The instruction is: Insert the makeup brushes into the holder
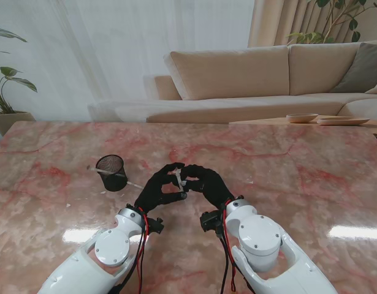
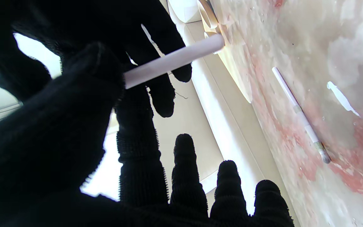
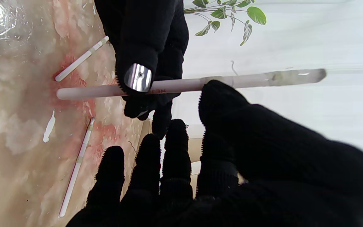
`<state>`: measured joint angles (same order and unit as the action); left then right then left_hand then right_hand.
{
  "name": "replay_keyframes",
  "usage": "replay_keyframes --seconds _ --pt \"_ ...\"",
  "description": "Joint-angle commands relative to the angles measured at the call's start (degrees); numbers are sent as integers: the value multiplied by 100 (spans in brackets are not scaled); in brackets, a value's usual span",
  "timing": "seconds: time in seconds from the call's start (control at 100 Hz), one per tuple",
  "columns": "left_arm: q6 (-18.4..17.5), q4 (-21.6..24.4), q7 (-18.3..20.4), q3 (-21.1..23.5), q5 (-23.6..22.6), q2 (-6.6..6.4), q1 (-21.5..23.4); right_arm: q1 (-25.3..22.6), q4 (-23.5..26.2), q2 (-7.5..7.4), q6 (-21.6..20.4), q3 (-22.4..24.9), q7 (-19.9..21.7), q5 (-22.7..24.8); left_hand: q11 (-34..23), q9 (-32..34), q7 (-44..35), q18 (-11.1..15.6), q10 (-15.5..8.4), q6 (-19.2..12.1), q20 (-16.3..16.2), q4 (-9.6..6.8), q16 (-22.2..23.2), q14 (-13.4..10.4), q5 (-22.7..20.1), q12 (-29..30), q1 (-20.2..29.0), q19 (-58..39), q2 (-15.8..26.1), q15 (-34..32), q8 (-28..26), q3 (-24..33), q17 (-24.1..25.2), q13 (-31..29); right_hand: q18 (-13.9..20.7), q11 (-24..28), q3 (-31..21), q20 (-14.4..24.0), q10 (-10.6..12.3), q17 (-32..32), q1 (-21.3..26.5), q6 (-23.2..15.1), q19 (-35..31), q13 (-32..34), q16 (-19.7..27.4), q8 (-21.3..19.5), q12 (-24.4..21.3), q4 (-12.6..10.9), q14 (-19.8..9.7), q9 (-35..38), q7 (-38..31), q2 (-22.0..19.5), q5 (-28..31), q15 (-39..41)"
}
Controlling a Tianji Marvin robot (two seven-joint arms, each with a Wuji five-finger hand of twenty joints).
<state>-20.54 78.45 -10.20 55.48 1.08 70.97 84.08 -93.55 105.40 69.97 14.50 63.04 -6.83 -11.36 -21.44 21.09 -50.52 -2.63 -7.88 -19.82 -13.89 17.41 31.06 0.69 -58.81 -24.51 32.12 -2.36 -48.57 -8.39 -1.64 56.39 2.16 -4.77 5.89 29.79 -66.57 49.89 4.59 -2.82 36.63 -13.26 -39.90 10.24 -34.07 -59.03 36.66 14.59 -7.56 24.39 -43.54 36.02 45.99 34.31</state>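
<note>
1. Both hands meet over the middle of the table (image 1: 286,159), fingertips together around one white brush (image 1: 178,178). It sits off the surface between them, which looks like a handover or a re-grip rather than a plain carry.
2. The left hand (image 1: 159,188) has its thumb and forefinger closed on the handle. In its wrist view the white stick (image 2: 172,61) passes out from behind the thumb, while the other fingers (image 2: 184,170) stay spread and idle.
3. The right hand (image 1: 206,182) pinches the same brush nearer its bristle end; in the right wrist view its thumb presses on the shaft (image 3: 187,84). The remaining fingers are loose and apart.
4. Holding it at two points probably lets the brush be turned so one end can point downward.
5. The holder (image 1: 111,173), a dark mesh cup, stands upright to the left of the hands and a little farther away. I cannot tell whether anything is in it yet.
6. Other brushes still lie flat on the table: two are visible in the right wrist view (image 3: 80,59) (image 3: 76,167), so the job looks to be at an early stage.
</note>
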Motion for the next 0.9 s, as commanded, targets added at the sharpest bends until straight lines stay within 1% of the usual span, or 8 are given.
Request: replay_keyframes --seconds 0.0,0.13,0.3,0.33,0.56,0.65,0.73,0.89 --pt "34 -8 -17 -5 -23 16 16 -47 22 2 44 -8 105 -40 -142 155 -350 379 -302 -5 -99 204 58 -313 -531 15 64 30 -186 -230 144 493 -38 42 134 -39 58 183 19 44 87 -102 80 -99 -107 -107 -28 -90 -57 -67 -654 -173 410 -40" --pt "43 -14 -24 -1 -87 10 7 -52 26 0 53 -4 109 -30 -187 221 -594 391 -290 -24 -139 367 55 -311 -630 10 -77 -4 -408 -282 174 898 -37 34 131 -49 101 191 19 44 109 -113 88 -99 -108 -86 -29 -90 -57 -79 -625 -169 370 -44" --pt "76 3 -111 25 -131 25 19 -75 24 -13 5 6 137 -14 -191 238 -827 397 -287 -78 -195 428 50 -311 -588 -1 -163 -38 -396 -306 28 1063 -28 32 120 -77 293 212 26 58 175 -95 100 -94 -111 191 -36 -132 -50 -71 -444 -112 244 -47" --pt "83 12 -106 32 -124 23 23 -79 20 -18 -10 10 152 -14 -189 231 -854 400 -285 -77 -193 425 42 -316 -562 -3 -151 -32 -370 -293 -4 1059 -25 38 116 -99 330 232 25 58 122 -28 135 -94 -109 521 -34 -170 -42 -73 -540 -62 80 -65" --pt "119 40 -80 53 -139 10 33 -108 28 -60 -119 40 288 -21 -202 230 -1023 419 -300 -118 -166 353 53 -322 -370 -43 -71 6 -229 -271 -313 967 -37 43 134 -241 247 268 38 -10 -355 350 244 -200 -98 1462 -52 -209 -35 -298 -303 309 -776 -178" --pt "127 43 -96 51 -149 14 34 -112 34 -67 -133 46 306 -19 -215 279 -1045 435 -313 -115 -164 367 64 -329 -404 -52 -103 6 -271 -283 -329 971 -44 32 144 -287 145 308 46 -25 -618 667 290 -231 -104 1621 -67 -382 -38 -409 604 163 -806 -206" --pt "123 38 -105 52 -166 14 31 -118 39 -79 -153 54 347 -26 -219 313 -1064 433 -311 -134 -173 385 76 -326 -420 -55 -150 -4 -283 -305 -334 994 -46 21 149 -345 83 336 54 -53 -904 965 341 -274 -107 1602 -103 -939 -36 -521 1721 -65 -841 -236" --pt "134 51 -109 63 -171 12 37 -127 42 -99 -219 62 413 -24 -216 335 -1088 443 -312 -125 -183 402 77 -328 -422 -55 -178 -11 -278 -314 -349 1018 -42 25 157 -447 144 345 69 -84 -1040 1106 384 -293 -88 1837 -160 -967 -34 -708 2293 36 -1247 -289"
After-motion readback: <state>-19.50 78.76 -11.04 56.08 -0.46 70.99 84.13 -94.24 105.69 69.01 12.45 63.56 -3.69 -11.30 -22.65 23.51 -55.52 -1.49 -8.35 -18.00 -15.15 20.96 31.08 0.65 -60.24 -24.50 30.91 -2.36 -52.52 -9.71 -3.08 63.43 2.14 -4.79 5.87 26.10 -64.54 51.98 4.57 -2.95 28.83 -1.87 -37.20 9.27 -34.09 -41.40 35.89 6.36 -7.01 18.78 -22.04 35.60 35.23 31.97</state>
